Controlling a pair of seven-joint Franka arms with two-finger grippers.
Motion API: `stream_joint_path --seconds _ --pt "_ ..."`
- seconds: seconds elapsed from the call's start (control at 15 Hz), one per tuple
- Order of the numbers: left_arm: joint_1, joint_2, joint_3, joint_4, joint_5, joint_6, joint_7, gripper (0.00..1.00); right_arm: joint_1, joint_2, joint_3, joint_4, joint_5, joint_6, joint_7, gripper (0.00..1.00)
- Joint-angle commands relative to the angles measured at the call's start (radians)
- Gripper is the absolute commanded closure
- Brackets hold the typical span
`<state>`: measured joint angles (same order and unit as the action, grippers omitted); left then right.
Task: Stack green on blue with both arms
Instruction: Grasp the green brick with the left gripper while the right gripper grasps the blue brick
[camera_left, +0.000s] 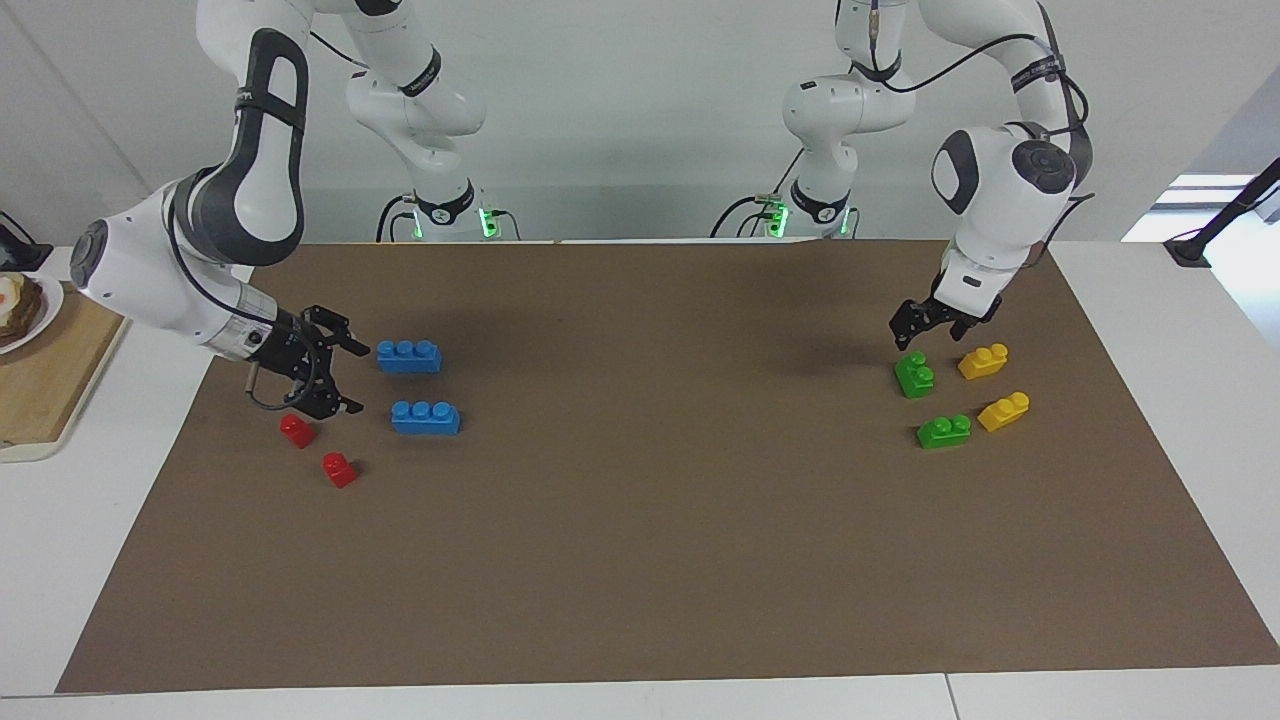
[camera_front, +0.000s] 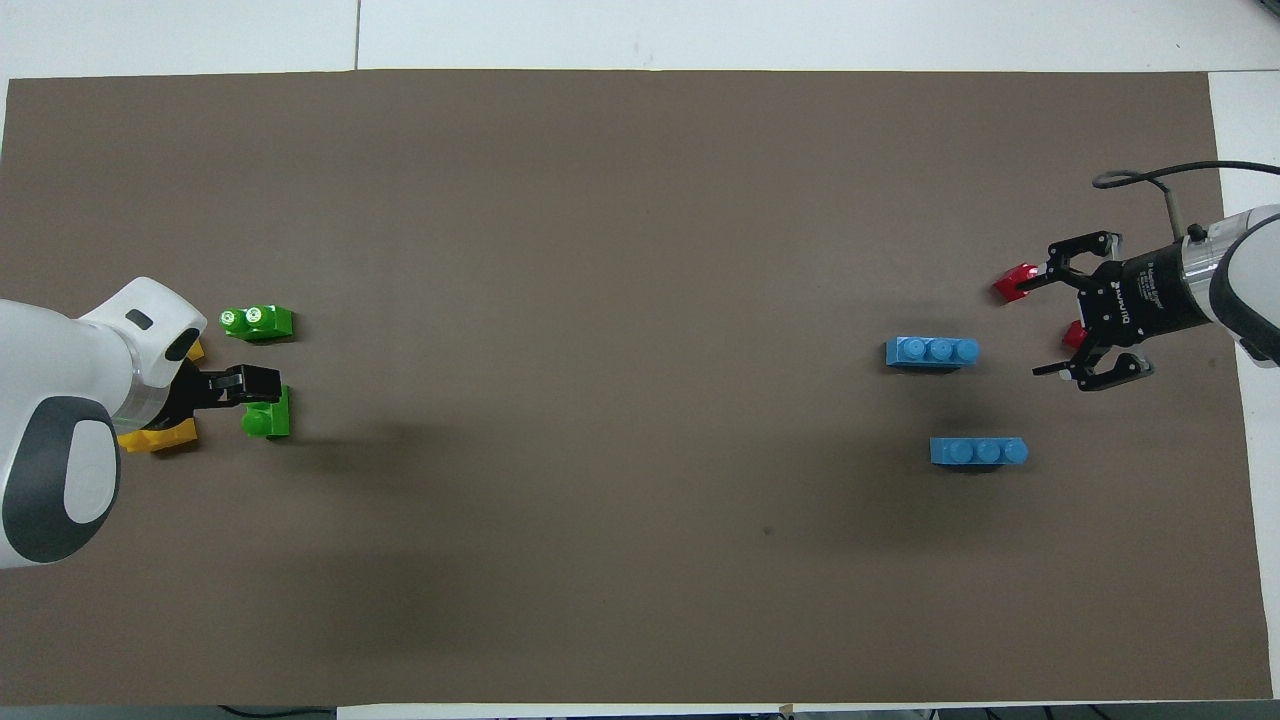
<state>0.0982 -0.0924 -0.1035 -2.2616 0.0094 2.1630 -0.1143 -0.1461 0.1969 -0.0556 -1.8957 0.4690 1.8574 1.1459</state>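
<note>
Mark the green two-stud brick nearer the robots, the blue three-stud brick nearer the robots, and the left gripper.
green plastic two-stud brick (camera_left: 914, 375): facing view, its top.
blue plastic three-stud brick (camera_left: 409, 356): facing view, middle stud.
left gripper (camera_left: 915, 331): facing view, between fingertips.

Eight toy bricks, two arms, one mat.
Two blue bricks (camera_left: 409, 356) (camera_left: 425, 417), two green (camera_left: 914, 374) (camera_left: 944, 431), two yellow (camera_left: 983, 361) (camera_left: 1004, 411), two red (camera_left: 297, 430) (camera_left: 339, 469); one cutting board (camera_left: 45, 375).

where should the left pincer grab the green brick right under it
Grip the green brick nearer the robots across its two long flat side walls, coming straight down. Its studs point up and it lies flat with free space along both sides. The open left pincer hangs just above it.
</note>
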Motion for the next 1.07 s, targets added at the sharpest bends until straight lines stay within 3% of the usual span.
stream_joint_path --seconds 0.0,0.47,1.0 --pt "0.024 0.026 -0.004 -0.015 -0.005 0.064 0.005 0.00 -0.003 -0.008 0.005 -0.054 0.039 0.058 -0.021 0.00" --pt "0.046 0.103 -0.007 -0.065 -0.005 0.208 -0.002 0.00 0.014 0.008 0.007 -0.123 0.069 0.132 -0.037 0.00" --pt "0.037 0.134 -0.007 -0.096 -0.005 0.262 0.002 0.02 0.016 0.051 0.011 -0.141 0.115 0.195 -0.063 0.00"
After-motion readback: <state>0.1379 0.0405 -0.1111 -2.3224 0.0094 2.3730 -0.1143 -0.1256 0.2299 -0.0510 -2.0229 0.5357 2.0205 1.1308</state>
